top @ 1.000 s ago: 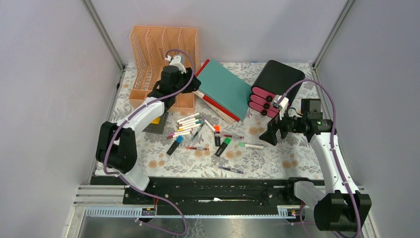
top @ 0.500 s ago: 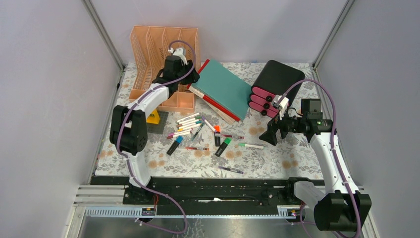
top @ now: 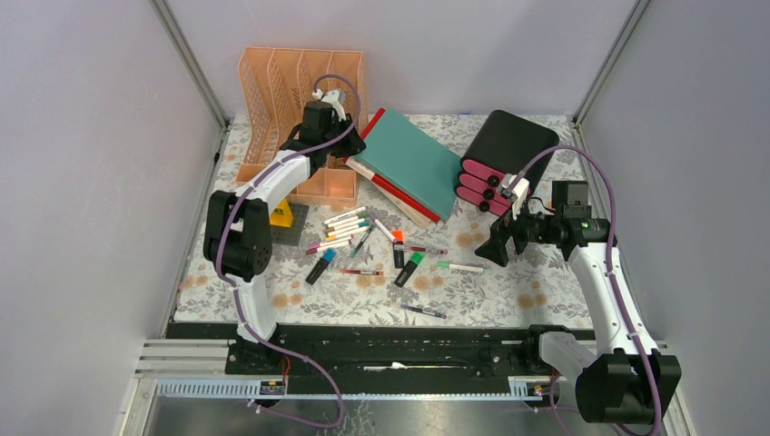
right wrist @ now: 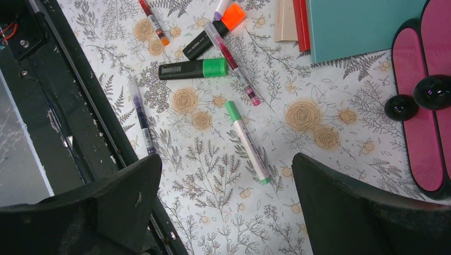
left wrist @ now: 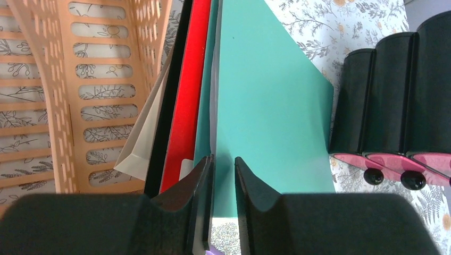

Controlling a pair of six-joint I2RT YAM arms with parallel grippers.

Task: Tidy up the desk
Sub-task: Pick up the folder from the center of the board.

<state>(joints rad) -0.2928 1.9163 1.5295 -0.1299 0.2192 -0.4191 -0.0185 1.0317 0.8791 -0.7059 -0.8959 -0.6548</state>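
Two jaws: left narrow over book (left wrist: 266,106), right wide.

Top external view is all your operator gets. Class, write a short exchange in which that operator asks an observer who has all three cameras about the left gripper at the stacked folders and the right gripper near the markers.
Operator: My left arm hides its own fingertips. How do they stand?
Observer: The left gripper shows only a narrow gap between its fingers. The gap is lined up with the left edge of the teal cover. I cannot confirm a grip.
Operator: And what is in front of the right one?
Observer: The right gripper is wide open. A white marker with a green cap lies on the desk, in the space between its fingers.
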